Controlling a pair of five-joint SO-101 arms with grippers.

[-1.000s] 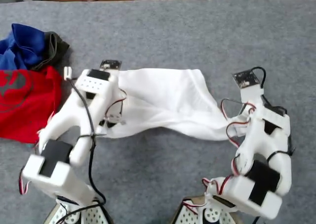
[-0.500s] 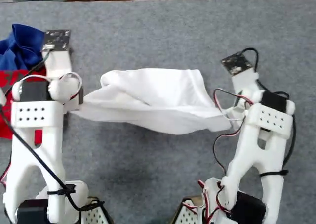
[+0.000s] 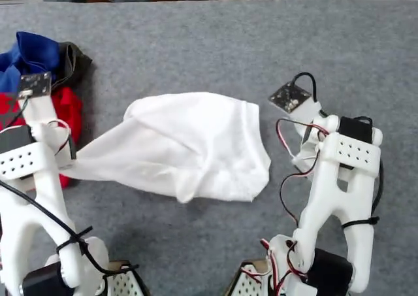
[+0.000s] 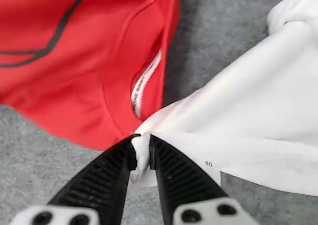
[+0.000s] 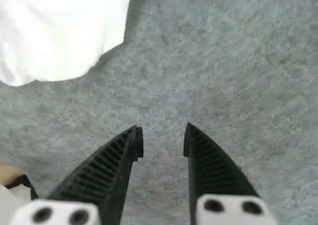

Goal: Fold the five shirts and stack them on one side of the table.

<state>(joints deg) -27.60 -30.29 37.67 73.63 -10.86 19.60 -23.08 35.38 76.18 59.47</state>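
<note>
Across the middle of the grey worktop (image 3: 196, 41) lies the white shirt (image 3: 189, 146), bunched, with one corner drawn out toward the left edge. By that edge sit the red shirt (image 4: 74, 51), a blue shirt (image 3: 29, 51) and a dark shirt (image 3: 73, 57). The left pincer (image 4: 141, 153) is clamped on the white corner, just beside the red shirt. The right pincer (image 5: 161, 135) stands parted over bare worktop beside the white hem. Spreading flat looks like the step: the right should grip a hem corner, then both pull evenly, clear of the red shirt.
</note>
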